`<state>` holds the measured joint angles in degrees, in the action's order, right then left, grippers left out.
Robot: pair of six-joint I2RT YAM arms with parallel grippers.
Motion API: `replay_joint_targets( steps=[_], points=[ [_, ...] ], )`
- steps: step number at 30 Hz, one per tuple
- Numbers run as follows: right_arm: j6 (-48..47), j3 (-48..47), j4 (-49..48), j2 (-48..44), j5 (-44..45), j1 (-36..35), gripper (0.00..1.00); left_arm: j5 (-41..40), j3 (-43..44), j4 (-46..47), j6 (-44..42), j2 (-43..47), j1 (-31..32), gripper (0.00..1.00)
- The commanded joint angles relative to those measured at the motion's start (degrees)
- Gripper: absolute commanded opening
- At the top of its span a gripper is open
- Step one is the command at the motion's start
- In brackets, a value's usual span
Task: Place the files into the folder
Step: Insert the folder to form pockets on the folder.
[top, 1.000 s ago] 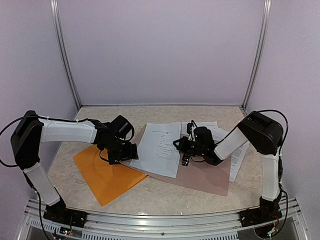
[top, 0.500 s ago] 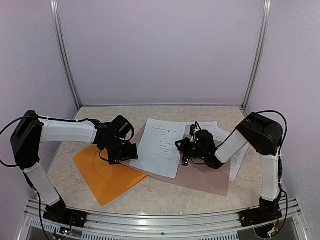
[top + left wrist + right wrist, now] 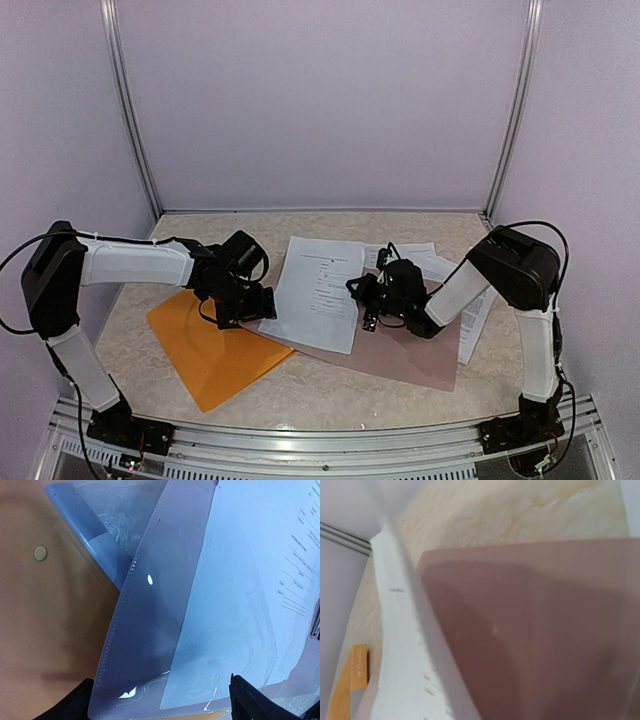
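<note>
The orange folder [image 3: 208,350] lies flat at the left; in the left wrist view I see its snap button [image 3: 40,553] and the clear corner of the grey-brown plastic folder lying over it. My left gripper [image 3: 264,301] stands open over that corner, its black fingers [image 3: 75,707] wide apart on either side. One white printed sheet of the files [image 3: 320,290] lies between the arms, partly over the grey-brown folder. My right gripper [image 3: 368,316] is shut on this sheet's right edge, and the edge curls up [image 3: 400,645]. More sheets [image 3: 480,305] lie at the right.
The grey-brown plastic folder lies under the sheets in the middle and fills the right wrist view [image 3: 545,630]. The beige tabletop [image 3: 200,228] is bounded by walls behind and at the sides, with a metal rail [image 3: 300,440] along the near edge.
The white sheet's far edge has shifted a little away from me, with the right gripper on its edge. The left arm has not moved.
</note>
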<state>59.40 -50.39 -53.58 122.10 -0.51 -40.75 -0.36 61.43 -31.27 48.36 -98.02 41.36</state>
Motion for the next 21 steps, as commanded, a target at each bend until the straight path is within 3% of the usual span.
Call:
replay_joint_targets(
  steps=[1, 21],
  points=[
    [2.13, -1.9, -0.75, 1.89, 0.63, -1.06, 0.0, 0.01, -0.08, 0.99, -0.46, -0.77, 0.47, 0.87],
    [0.4, 1.8, 3.85, -4.45, 4.86, -1.4, 0.0, 0.01, 0.09, 1.05, -1.33, -0.65, 0.11, 0.87]
  ],
)
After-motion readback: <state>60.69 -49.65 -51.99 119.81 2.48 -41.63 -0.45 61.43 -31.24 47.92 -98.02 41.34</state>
